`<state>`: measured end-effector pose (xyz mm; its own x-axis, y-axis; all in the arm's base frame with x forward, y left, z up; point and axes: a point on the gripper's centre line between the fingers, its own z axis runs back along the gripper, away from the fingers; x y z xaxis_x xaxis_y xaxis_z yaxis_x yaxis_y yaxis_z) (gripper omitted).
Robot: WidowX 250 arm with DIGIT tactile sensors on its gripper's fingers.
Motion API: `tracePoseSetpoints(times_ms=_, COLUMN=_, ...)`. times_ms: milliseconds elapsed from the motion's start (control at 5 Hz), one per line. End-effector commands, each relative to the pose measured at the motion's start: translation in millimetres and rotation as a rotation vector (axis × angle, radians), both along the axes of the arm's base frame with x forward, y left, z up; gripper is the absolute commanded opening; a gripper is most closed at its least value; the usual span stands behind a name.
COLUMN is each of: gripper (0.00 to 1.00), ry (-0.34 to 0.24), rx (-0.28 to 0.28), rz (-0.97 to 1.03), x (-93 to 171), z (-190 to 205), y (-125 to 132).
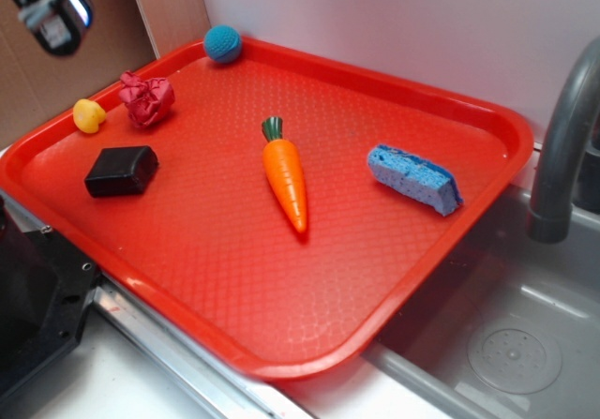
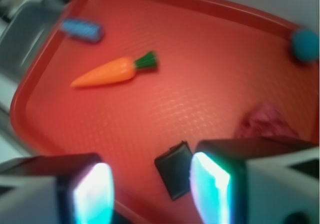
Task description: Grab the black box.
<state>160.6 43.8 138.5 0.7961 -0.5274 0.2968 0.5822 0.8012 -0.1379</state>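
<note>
The black box [image 1: 121, 171] lies flat near the left edge of the red tray [image 1: 375, 278], just below the red cloth ball [image 1: 145, 98] and the yellow toy [image 1: 89, 115], well apart from the carrot [image 1: 285, 172]. The tool [image 2: 150, 194] hangs above it, spread wide and holding nothing. The box looks stiff, light and matte, so probably not slippery; its two long sides seem the best place to pinch.

black box [image 1: 121, 171] flat on the red tray.
small, matte, rectangular with rounded edges; lying near the tray's left rim, just below the yellow piece and crumpled red cloth, well apart from the carrot; untouched, nothing gripping it.
</note>
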Motion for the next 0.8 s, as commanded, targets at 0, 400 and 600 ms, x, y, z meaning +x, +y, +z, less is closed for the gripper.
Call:
tracePoseSetpoints(times_ms=0, gripper=1.0, ry=0.033, rx=0.138, rz=-0.481, x=13, z=-52, y=-3)
tracePoseSetpoints(times_ms=400, gripper=1.0, ry=0.028, rx=0.41, rz=-0.583, x=11, z=-57, y=-1)
tracePoseSetpoints(times_ms=600, gripper=1.0, ry=0.041, rx=0.428, rz=-0.481, x=10, z=-67, y=6)
